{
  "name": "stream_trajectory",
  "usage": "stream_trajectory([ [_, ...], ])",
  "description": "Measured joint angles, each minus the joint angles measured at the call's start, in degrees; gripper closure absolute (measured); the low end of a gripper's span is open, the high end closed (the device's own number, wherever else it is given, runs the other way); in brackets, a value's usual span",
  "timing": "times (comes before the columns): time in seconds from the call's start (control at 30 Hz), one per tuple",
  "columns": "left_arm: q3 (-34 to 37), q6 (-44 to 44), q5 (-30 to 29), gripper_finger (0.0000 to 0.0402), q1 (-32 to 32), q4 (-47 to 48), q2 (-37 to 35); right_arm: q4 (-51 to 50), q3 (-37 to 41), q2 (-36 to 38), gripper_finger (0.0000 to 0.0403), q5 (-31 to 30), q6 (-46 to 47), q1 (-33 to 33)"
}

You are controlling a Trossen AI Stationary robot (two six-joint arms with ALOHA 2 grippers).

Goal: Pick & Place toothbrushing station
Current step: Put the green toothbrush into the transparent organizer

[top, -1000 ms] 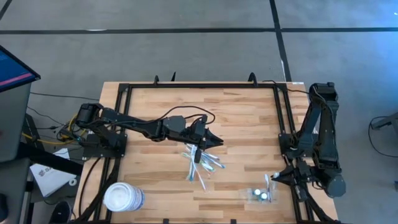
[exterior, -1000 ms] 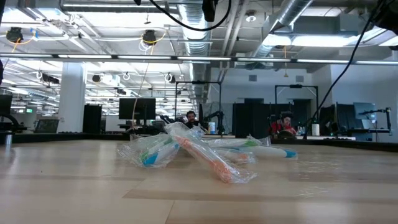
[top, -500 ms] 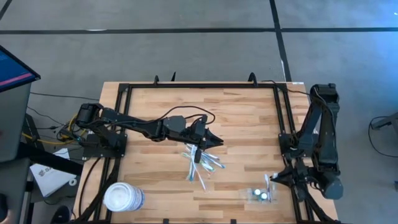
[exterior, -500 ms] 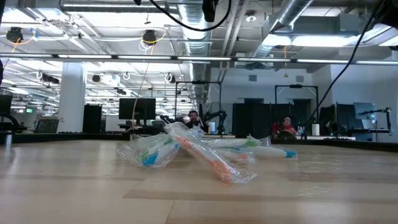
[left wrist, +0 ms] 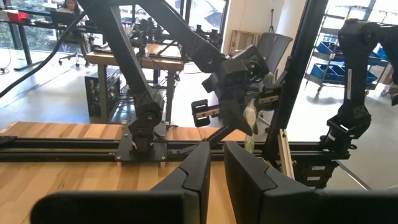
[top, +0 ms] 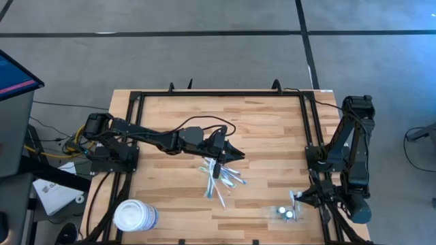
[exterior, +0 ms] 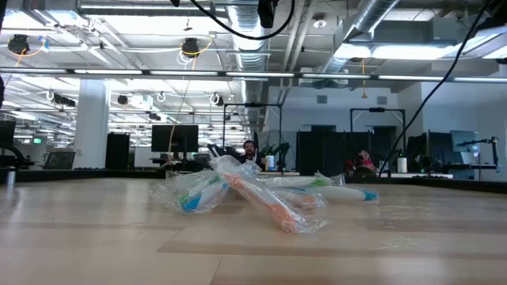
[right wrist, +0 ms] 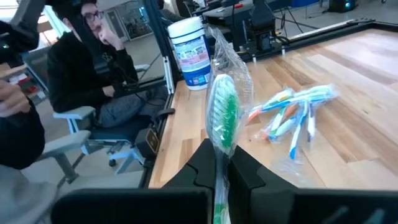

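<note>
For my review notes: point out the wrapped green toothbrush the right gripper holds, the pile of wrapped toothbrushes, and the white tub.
green toothbrush (right wrist: pixel 224 121), right wrist view, on its green bristle head.
pile of wrapped toothbrushes (top: pixel 219 180), high view, middle of the pile.
white tub (top: pixel 133 216), high view, on its lid.

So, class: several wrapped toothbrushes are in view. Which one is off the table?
The green-bristled wrapped toothbrush, pinched in the right gripper at the table's right front corner. The others lie loose in a pile mid-table, below the left gripper.
</note>
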State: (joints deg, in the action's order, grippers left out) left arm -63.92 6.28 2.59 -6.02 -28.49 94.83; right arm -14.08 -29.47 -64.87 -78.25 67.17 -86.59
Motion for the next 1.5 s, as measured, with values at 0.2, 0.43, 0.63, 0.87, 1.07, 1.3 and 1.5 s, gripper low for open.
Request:
stream_trajectory([
  [0.2,0.00,0.01,0.00,0.0361,0.00,0.00,0.00,-7.27,-0.02,-0.02,0.0398,-0.05,9.07,-0.02],
  [0.43,0.00,-0.01,0.00,0.0361,0.00,0.00,0.00,-11.66,0.00,-0.06,0.0398,0.17,14.85,-0.02],
  [0.63,0.00,0.00,0.00,0.0361,-0.01,0.00,0.00,-11.17,-0.02,-0.07,0.0397,0.18,14.96,-0.02],
  [0.87,0.00,0.01,0.00,0.0361,-0.01,0.02,0.00,-10.02,0.00,-2.29,0.0396,0.40,15.56,-0.68],
  [1.07,0.00,0.01,0.00,0.0361,0.00,0.02,0.00,-9.86,0.00,-4.23,0.0391,0.30,17.52,-2.19],
  [1.3,0.00,0.01,0.00,0.0361,-0.02,0.04,0.00,-9.86,0.00,-5.04,0.0371,0.91,17.93,-2.42],
  [1.5,0.00,0.01,0.00,0.0361,-0.02,0.03,0.00,-9.88,0.00,-5.04,0.0370,1.99,17.92,-2.42],
])
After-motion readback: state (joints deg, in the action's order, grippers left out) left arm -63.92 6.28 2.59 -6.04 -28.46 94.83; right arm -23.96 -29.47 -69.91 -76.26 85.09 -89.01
